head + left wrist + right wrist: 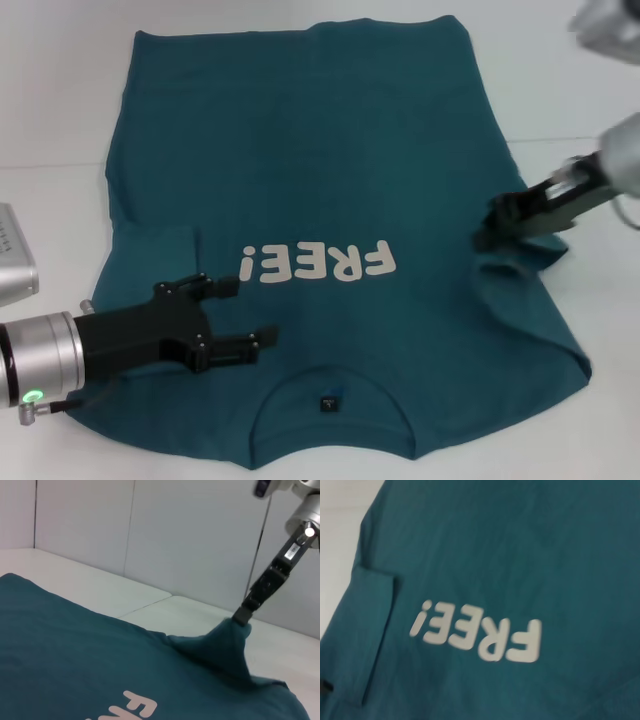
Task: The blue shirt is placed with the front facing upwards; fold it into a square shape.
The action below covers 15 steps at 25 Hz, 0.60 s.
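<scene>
blue shirt (pixel 330 200) spread front-up on the white table (pixel 560 90), neckline nearest the robot, hem at the far side, off-white "free!" lettering (pixel 318 264) across the chest. left sleeve (pixel 155 262) folded inward over the body, its straight edge lying beside the lettering, seen too in the right wrist view (pixel 375 630).

left gripper (pixel 243 314) low over the shirt near the collar, at the left of the chest, black fingers (pixel 240 342) spread apart with nothing between them, pointing toward the neckline area. silver wrist at the left edge of the head view, a green light on it.

right gripper (pixel 492 232) at the shirt's right sleeve (pixel 515 262), fingers pinched closed on the cloth. in the left wrist view the sleeve fabric (pixel 227 640) drawn up into a peak off the table under the closed tip (pixel 242 615), folds running down from it into the body of the shirt.

a grey part of the robot's left arm above the table beyond the shirt's left side, partly cut off.
</scene>
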### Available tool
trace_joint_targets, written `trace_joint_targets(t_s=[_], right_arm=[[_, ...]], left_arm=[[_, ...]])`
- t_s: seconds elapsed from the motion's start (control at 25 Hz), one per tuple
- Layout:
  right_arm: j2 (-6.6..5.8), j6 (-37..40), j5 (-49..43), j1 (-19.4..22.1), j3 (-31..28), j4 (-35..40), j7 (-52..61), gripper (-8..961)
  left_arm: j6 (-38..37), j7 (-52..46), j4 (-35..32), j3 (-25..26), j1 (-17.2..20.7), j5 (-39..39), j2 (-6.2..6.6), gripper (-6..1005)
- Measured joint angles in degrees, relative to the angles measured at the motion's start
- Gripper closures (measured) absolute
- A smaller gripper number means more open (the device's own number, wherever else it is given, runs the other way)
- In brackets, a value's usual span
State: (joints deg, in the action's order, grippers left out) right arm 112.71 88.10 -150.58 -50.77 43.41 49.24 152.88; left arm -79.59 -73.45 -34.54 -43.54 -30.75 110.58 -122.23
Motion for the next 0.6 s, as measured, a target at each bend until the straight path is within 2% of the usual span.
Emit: trace_joint_targets(t_s=[0.08,0.2,0.56,0.6], right_arm=[[1.15,-0.8,-1.5,-1.7,1.6,-0.8,0.4,956],[2.05,-1.0,-2.0,-2.7,3.2,-0.9,1.1,956],[1.82,-3.0,-1.7,-2.4,3.3,-4.2,1.9,952],[1.83,-3.1,-1.6,-2.4,3.3,-4.3,1.9,913]], left_arm=[[0.0,0.0,0.0,0.0,0.2,0.0,0.04,78],[-0.1,0.0,0.0,0.0,0.4,0.0,0.08,78],[-0.2,0.1,0.0,0.0,0.3,0.0,0.06,77],[-0.2,0.1,0.0,0.0,0.2,0.0,0.06,77]])
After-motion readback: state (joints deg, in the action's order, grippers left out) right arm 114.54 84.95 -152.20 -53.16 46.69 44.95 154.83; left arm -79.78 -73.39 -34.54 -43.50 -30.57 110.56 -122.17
